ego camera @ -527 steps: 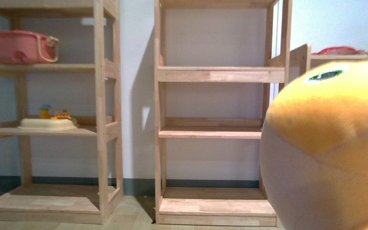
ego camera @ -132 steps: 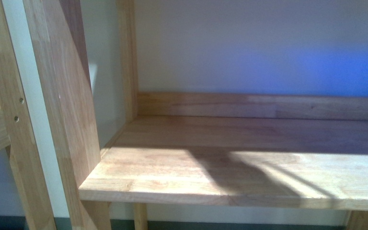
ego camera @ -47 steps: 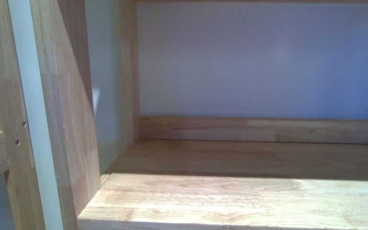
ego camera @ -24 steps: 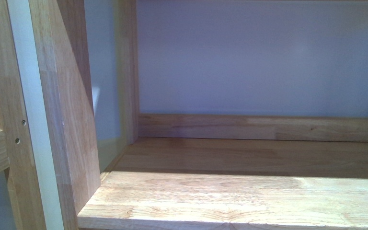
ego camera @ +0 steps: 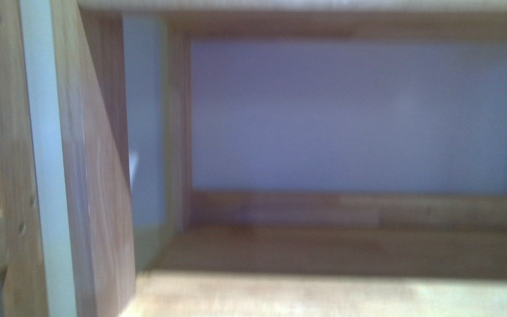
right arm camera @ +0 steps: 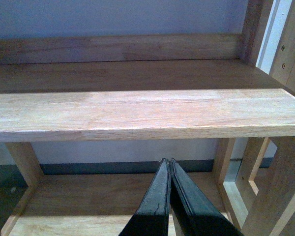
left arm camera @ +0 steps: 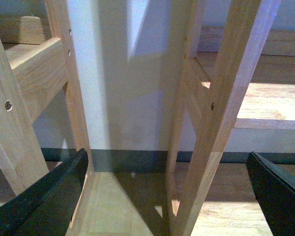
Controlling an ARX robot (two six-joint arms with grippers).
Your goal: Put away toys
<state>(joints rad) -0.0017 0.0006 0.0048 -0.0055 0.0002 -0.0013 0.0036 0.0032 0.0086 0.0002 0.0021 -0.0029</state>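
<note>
1. Up close, the front view is blurred and filled by a wooden shelf (ego camera: 343, 290), with its back rail (ego camera: 356, 210) at 6 o'clock below a pale wall (ego camera: 356, 112) and a thick upright post (ego camera: 99, 198) at 9 o'clock.
2. No plush toy shows in any view, so I cannot tell where it is.
3. Left gripper (left arm camera: 167, 196): its two dark fingers (left arm camera: 44, 201) stand spread wide apart, nothing between them, facing two shelf uprights (left arm camera: 221, 113) and the floor (left arm camera: 132, 206).
4. Right gripper (right arm camera: 169, 196): its fingers (right arm camera: 160, 201) are pressed together, empty, just below the front edge of a shelf board (right arm camera: 137, 115).
</note>
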